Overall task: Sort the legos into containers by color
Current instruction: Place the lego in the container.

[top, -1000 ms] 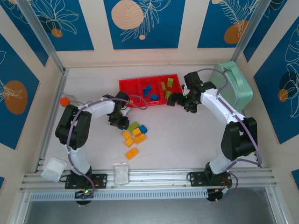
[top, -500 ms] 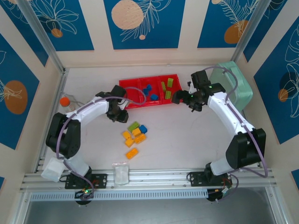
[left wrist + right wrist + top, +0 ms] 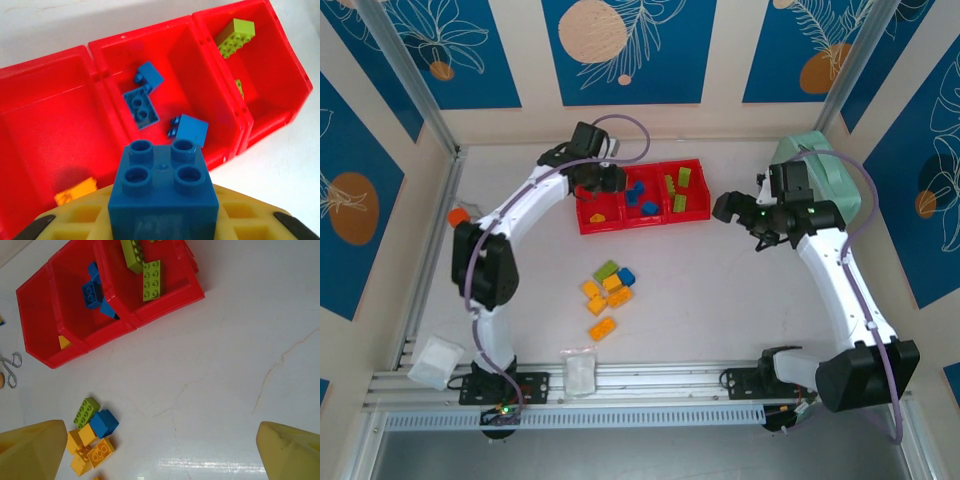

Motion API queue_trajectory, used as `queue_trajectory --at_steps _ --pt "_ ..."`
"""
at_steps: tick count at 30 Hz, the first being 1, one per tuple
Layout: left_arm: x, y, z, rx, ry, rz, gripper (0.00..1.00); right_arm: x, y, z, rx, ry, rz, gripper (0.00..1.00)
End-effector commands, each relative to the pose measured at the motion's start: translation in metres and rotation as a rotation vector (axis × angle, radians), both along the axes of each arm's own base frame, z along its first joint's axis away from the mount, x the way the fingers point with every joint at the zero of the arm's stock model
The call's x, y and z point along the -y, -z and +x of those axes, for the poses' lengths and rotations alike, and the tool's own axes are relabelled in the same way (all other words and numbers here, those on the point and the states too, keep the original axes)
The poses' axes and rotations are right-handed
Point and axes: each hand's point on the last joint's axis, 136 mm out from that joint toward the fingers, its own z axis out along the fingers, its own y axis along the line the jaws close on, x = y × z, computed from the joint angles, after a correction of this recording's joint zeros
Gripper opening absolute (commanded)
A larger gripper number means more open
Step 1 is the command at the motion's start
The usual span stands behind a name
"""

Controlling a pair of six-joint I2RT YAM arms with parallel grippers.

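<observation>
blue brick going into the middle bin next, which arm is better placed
Left. The left gripper is shut on the blue brick over the red tray, by the middle bin with other blue bricks. The right gripper is open and empty, beside the tray.

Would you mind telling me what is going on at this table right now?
The robot is sorting lego bricks by colour into a red three-compartment tray. The left gripper holds a blue brick above the tray, where blue bricks lie in the middle compartment and green ones in the right. The right gripper hangs open beside the tray. A pile of loose bricks waits on the table.
</observation>
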Motion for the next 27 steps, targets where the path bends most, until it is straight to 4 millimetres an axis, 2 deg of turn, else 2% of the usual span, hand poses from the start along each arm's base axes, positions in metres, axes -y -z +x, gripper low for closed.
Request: queue_trajectory --at_steps 1,5,8,11,14,16,20,24,27 --pt "0.023 0.009 0.011 -0.044 -0.004 -0.055 0.00 -0.002 -0.004 -0.026 -0.029 -0.017 0.034 0.98" --pt "0.046 0.023 0.021 -0.069 0.017 -0.079 0.00 0.001 0.000 -0.036 -0.029 -0.011 0.042 0.98" --pt "0.063 0.028 0.025 -0.072 0.038 -0.092 0.05 0.003 0.006 -0.038 -0.044 -0.006 0.048 0.98" --pt "0.073 0.032 0.028 -0.077 0.047 -0.111 0.21 0.003 0.009 -0.037 -0.052 0.001 0.063 0.98" --pt "0.074 0.033 0.029 -0.085 0.057 -0.099 0.37 -0.001 0.004 -0.036 -0.043 -0.007 0.085 0.98" --pt "0.069 0.027 0.029 -0.071 0.062 -0.071 0.50 -0.004 0.003 -0.035 -0.037 -0.014 0.095 0.98" --pt "0.061 0.006 0.025 -0.014 0.090 -0.040 0.82 -0.011 0.007 -0.029 -0.051 -0.035 0.124 0.99" --pt "0.062 -0.010 0.015 0.006 0.135 -0.076 0.92 -0.021 0.011 -0.024 -0.066 -0.059 0.148 0.99" --pt "0.056 -0.009 0.001 -0.009 0.155 -0.078 1.00 -0.029 0.011 -0.024 -0.071 -0.085 0.149 1.00"
